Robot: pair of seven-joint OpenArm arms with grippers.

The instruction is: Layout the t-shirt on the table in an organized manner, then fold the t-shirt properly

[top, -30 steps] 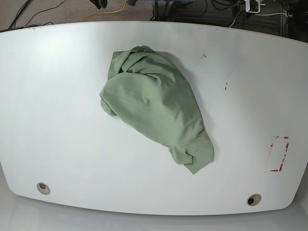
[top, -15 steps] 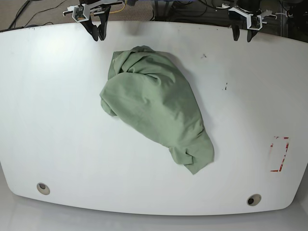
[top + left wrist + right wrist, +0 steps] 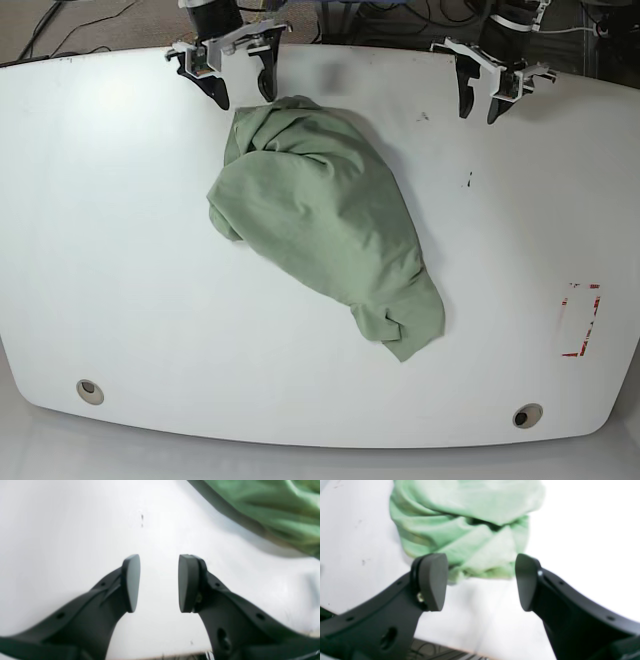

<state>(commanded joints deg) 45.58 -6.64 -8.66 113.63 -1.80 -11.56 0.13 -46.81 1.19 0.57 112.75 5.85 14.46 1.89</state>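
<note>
the t-shirt (image 3: 325, 225) lies crumpled in a long heap near the middle of the tabletop (image 3: 120, 250), its long axis running diagonally from the far edge down toward the near right in the base view. nothing of it is spread yet, so the laying-out has not begun.

the right hand (image 3: 243, 82) hangs at the heap's far end, just beside the bunched folds there, and is by far the nearer of the two. its wrist view shows the fabric straight ahead, framed between the spread, empty fingers (image 3: 432, 580). the left hand (image 3: 482, 92) sits well apart from the cloth, over bare white surface, also released and holding nothing; in its own view the shirt only crosses the upper right corner (image 3: 262, 507).

the cloth looks soft and matte, pale sage green, with deep rounded creases; collar and placket are not visible. the tabletop is glossy, hard and white, with two round grey grommets (image 3: 90, 391) and a red tape mark (image 3: 582, 320) near the front.
</note>
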